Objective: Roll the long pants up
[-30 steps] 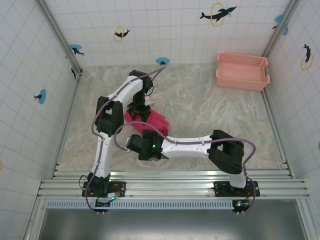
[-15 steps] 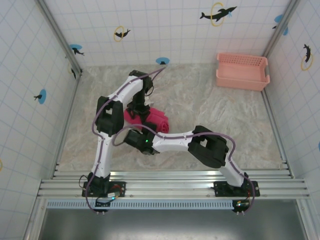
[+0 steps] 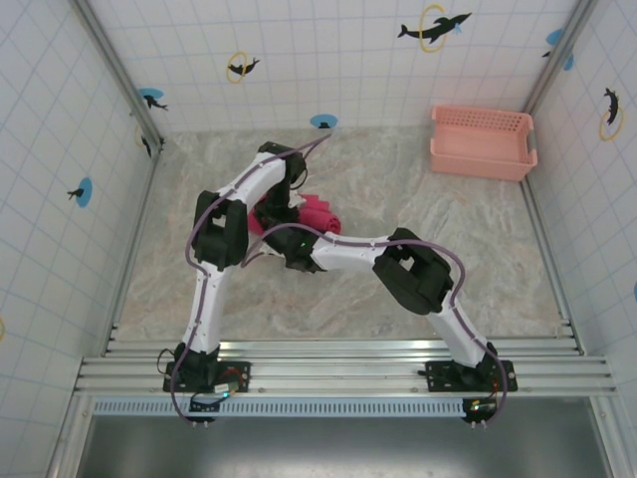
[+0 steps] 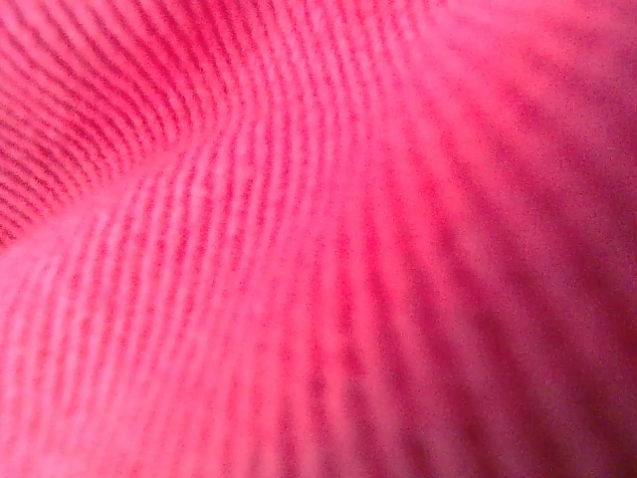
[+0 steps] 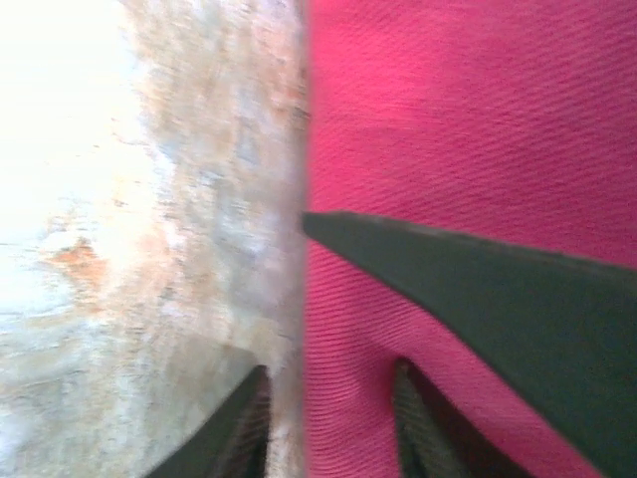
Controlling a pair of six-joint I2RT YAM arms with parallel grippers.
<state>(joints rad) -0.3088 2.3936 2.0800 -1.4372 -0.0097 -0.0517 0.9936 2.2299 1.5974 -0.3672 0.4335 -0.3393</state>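
The long pants (image 3: 318,213) sit bunched into a compact wad on the desk (image 3: 438,239), so you're probably late in the roll. Left gripper (image 3: 282,212) and right gripper (image 3: 287,239) crowd it, and I can't tell how either one's jaws stand. Next up, I'd guess: snug the loose edge under.

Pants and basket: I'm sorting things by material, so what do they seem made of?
Pants: soft woven or knitted cloth, matte magenta, with fine parallel ribs up close and gentle folds. Basket: probably rigid plastic, pale pink and smooth, with what look like slotted walls.
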